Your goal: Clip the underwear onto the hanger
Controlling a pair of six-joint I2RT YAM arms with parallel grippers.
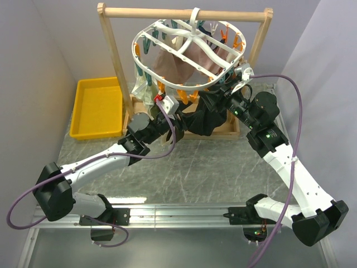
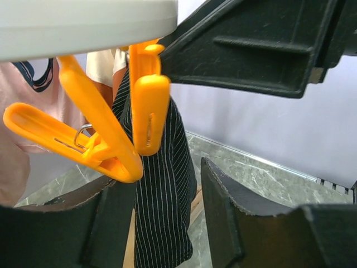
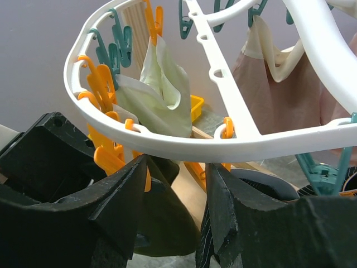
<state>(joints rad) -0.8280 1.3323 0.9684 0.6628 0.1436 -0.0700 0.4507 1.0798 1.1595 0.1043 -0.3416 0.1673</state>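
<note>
Between pale walls (image 1: pixel 33 56), over the marbled table (image 1: pixel 195 173), left claw (image 2: pixel 167 180) and right claw (image 3: pixel 178 167) gape beneath the hanger (image 3: pixel 184 147).

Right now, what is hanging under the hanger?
Under the hanger: a pink garment, a pale green cloth, a black striped garment and orange clips. The black striped garment shows between the left fingers.

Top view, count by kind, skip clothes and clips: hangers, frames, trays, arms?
Hanger: 1
Wooden rail frame: 1
Yellow tray: 1
Arms: 2, left arm, right arm
Total: 5
</note>
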